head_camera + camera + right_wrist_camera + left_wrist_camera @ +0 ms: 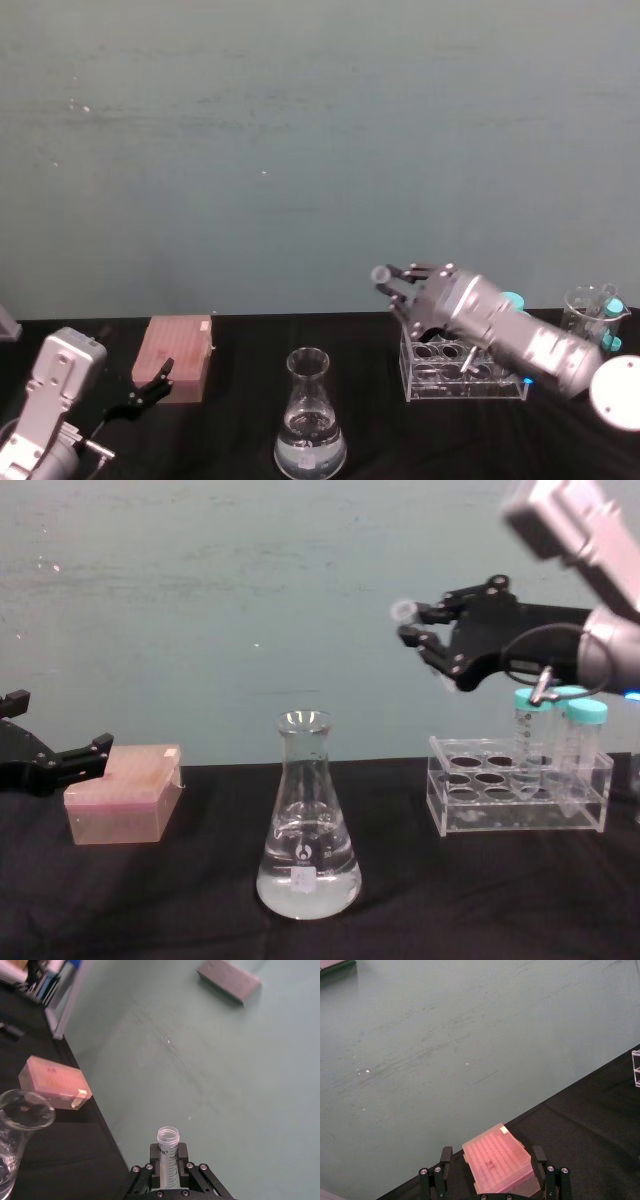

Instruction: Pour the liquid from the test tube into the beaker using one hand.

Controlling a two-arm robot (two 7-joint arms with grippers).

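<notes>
The test tube point(166, 1154) is a small clear tube with an open flared rim, and my right gripper point(425, 632) is shut on it. In the chest view the test tube point(404, 610) hangs tilted, its mouth pointing left, well above and to the right of the beaker point(307, 825). The beaker point(310, 420) is a clear conical flask on the black table with clear liquid point(305, 885) in its base. I cannot make out any liquid inside the test tube. My left gripper point(150, 385) rests open at the far left, near a pink box.
A pink tip box point(125, 795) sits on the left. A clear acrylic rack point(520, 798) at the right holds teal-capped tubes point(580, 735). Behind it stands another clear vessel point(592, 312). The black table point(450, 900) lies open between the flask and the rack.
</notes>
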